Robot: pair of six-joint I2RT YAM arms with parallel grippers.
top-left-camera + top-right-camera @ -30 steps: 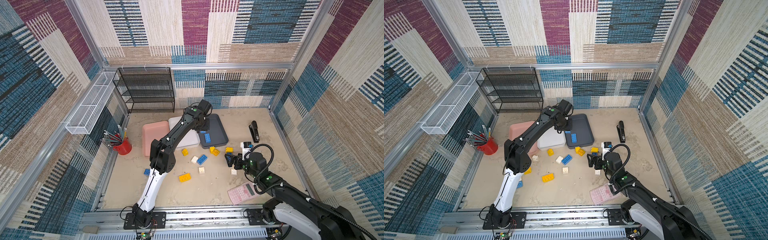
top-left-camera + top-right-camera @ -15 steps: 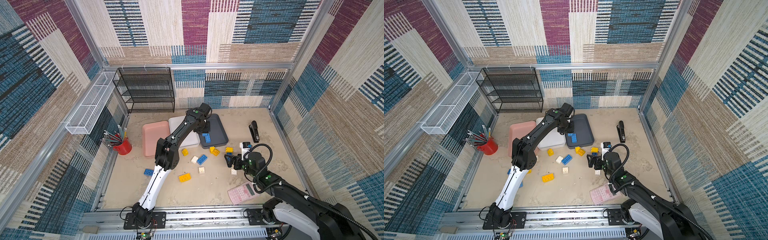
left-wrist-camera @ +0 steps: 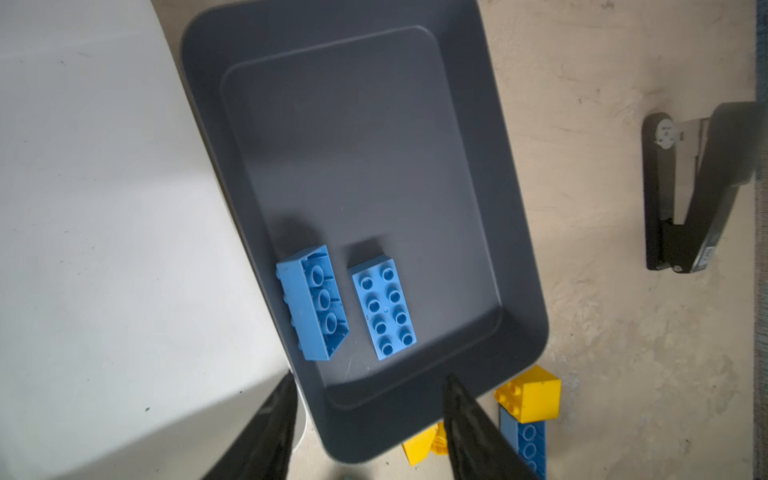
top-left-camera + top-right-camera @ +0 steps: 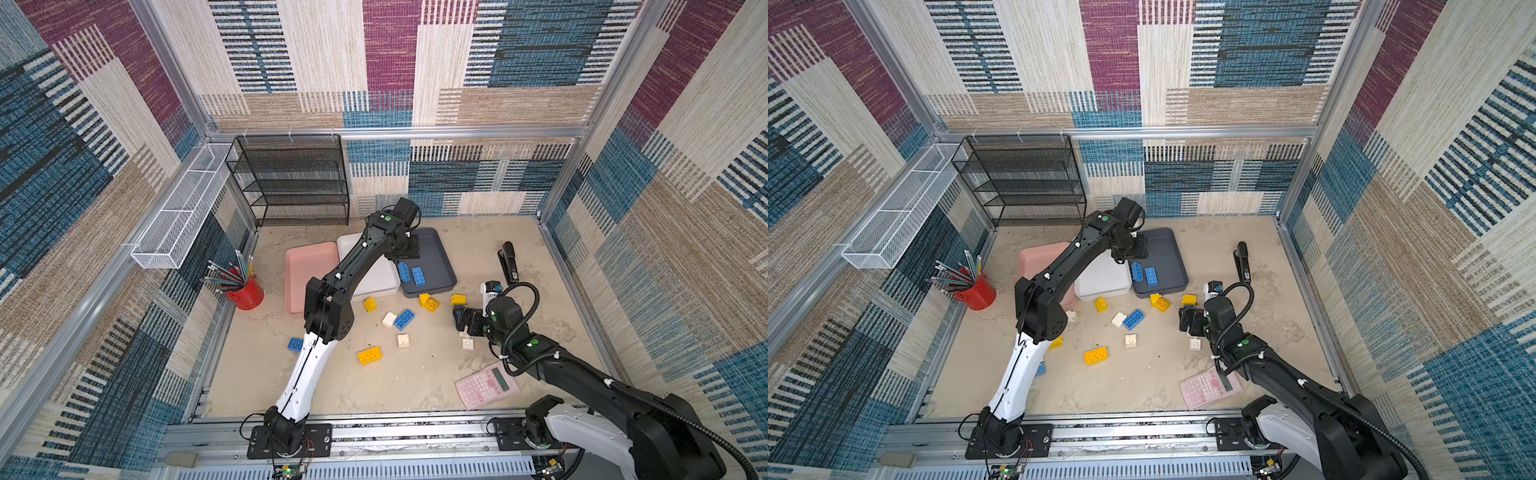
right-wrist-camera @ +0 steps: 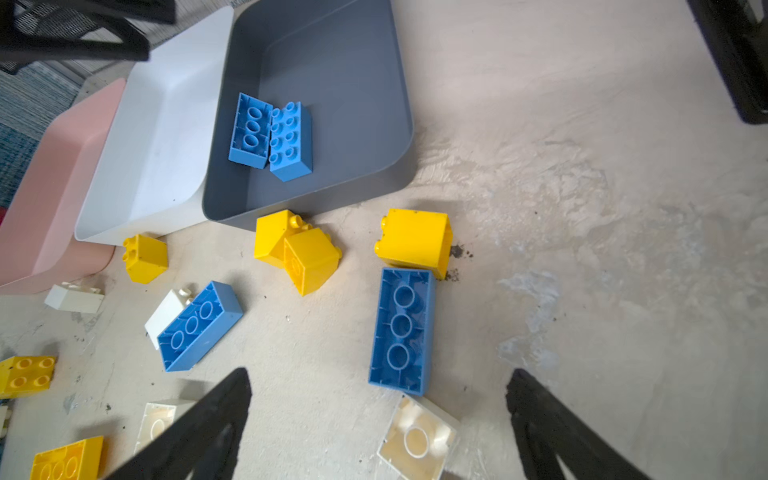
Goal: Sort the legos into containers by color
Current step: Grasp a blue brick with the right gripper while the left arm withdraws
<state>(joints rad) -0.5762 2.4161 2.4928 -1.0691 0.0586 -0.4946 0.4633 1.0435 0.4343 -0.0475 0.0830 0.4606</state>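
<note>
Currently left claw (image 3: 369, 379) parted, empty, above grey tray (image 3: 513, 232); right claw (image 5: 379, 374) wide near blue brick (image 5: 401, 328).

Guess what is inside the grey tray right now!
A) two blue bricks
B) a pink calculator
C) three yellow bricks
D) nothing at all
A: the grey tray holds a blue brick with its studs up and a second blue brick tipped on its side, and nothing else.
</note>
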